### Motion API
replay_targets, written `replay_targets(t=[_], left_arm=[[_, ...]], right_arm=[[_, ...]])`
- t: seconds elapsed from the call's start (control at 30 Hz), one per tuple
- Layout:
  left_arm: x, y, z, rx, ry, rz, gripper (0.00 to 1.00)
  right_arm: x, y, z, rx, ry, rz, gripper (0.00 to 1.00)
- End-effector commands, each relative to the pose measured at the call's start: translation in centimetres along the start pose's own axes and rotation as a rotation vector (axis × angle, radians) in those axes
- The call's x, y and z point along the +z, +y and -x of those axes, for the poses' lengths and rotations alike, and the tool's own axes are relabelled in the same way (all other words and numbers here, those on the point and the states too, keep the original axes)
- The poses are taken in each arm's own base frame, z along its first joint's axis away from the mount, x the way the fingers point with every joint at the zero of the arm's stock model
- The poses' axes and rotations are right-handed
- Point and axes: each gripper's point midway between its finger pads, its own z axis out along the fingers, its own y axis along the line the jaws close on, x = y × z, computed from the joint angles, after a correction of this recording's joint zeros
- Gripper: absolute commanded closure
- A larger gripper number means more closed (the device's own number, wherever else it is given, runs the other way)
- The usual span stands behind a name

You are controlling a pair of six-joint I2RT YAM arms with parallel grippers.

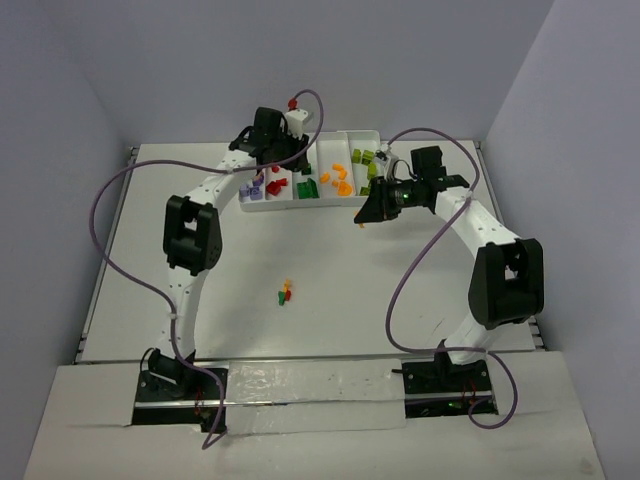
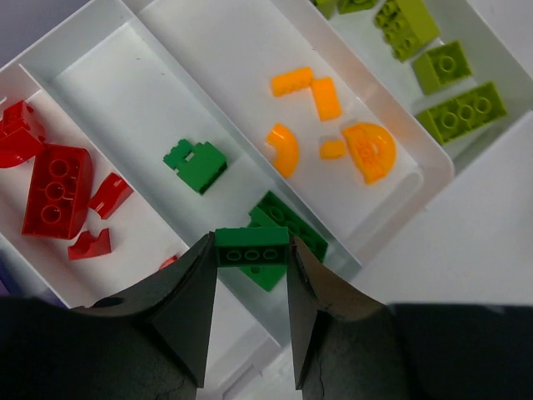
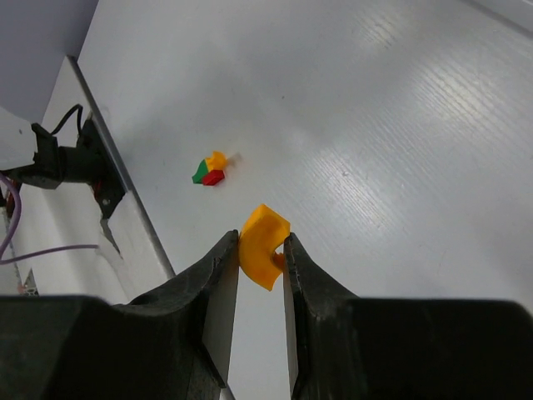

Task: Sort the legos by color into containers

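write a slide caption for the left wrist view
Left tool holds a dark green brick over the green bricks in the tray, between red bricks and orange pieces.

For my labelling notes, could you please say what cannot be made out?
- Purple bricks: top view, partly hidden by the left arm.
- Loose pile: too small to count, top and right wrist views.
- Orange piece: lower part hidden inside the right gripper, right wrist view.

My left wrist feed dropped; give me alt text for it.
Left gripper holds a dark green lego over the tray compartment with other green legos. Red legos lie in one neighbouring compartment, orange the other, lime beyond.
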Motion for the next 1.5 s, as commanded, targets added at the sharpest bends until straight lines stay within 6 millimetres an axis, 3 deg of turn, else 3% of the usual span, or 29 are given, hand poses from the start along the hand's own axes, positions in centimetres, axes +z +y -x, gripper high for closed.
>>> replay_targets(t=[0.0,0.23,0.3,0.4,0.5,0.63,0.7,0.73,0.77,0.87,0.9,0.97,1.03,1.1,1.2,1.3,1.47], left_arm=[[1.4,2.7,4.7,-0.006,-0.187,0.091,0.95],[4.1,3.9,4.7,0.027,-0.247,0.114,0.87],[4.8,4.3,4.5,0.028,-0.251,0.119,0.77],[5.1,5.2,4.4,0.038,-0.263,0.164,0.43],[5.1,5.9,4.8,0.05,-0.28,0.198,0.26],[4.2,6.7,6.0,0.074,-0.296,0.242,0.19],[2.9,6.9,7.3,0.078,-0.316,0.26,0.18],[2.1,7.1,7.9,0.074,-0.325,0.265,0.18],[0.2,6.7,9.6,0.055,-0.357,0.261,0.18],[-4.0,5.9,10.6,0.01,-0.363,0.221,0.17],[-6.5,5.1,12.2,0.015,-0.394,0.205,0.17],[-9.4,4.1,12.5,0.011,-0.398,0.187,0.16],[-11.4,3.3,8.9,-0.019,-0.325,0.174,0.09],[-14.2,2.3,8.2,-0.026,-0.322,0.173,0.07],[-17.8,0.9,5.6,-0.091,-0.294,0.169,0.06],[-19.0,0.2,2.3,-0.134,-0.223,0.153,0.06],[-20.7,0.3,0.2,-0.172,-0.196,0.173,0.06]], right_arm=[[-0.5,-0.2,2.4,-0.031,-0.054,0.003,1.0],[-0.3,-0.5,2.4,-0.021,-0.049,0.008,1.0],[-0.3,-0.5,2.5,-0.018,-0.049,0.009,1.0],[-0.2,-0.7,2.9,-0.018,-0.054,0.002,1.0],[-0.3,-1.0,3.7,-0.023,-0.066,-0.021,1.0],[-0.7,-1.7,5.8,-0.05,-0.103,-0.085,1.0],[-1.1,-2.2,8.2,-0.079,-0.147,-0.135,1.0],[-0.8,-2.5,8.2,-0.078,-0.145,-0.135,1.0],[-0.6,-3.5,9.6,-0.06,-0.164,-0.177,1.0],[0.7,-5.9,12.9,-0.034,-0.182,-0.246,1.0],[1.4,-6.8,14.2,-0.022,-0.193,-0.259,1.0],[2.5,-7.9,15.8,-0.007,-0.213,-0.27,1.0],[4.0,-9.3,17.7,0.0,-0.237,-0.288,1.0],[5.0,-9.7,19.9,-0.028,-0.27,-0.298,1.0],[7.3,-11.9,21.2,-0.041,-0.289,-0.34,1.0],[9.0,-12.9,22.4,-0.067,-0.336,-0.362,1.0],[11.5,-15.1,22.4,-0.077,-0.365,-0.402,0.91]])
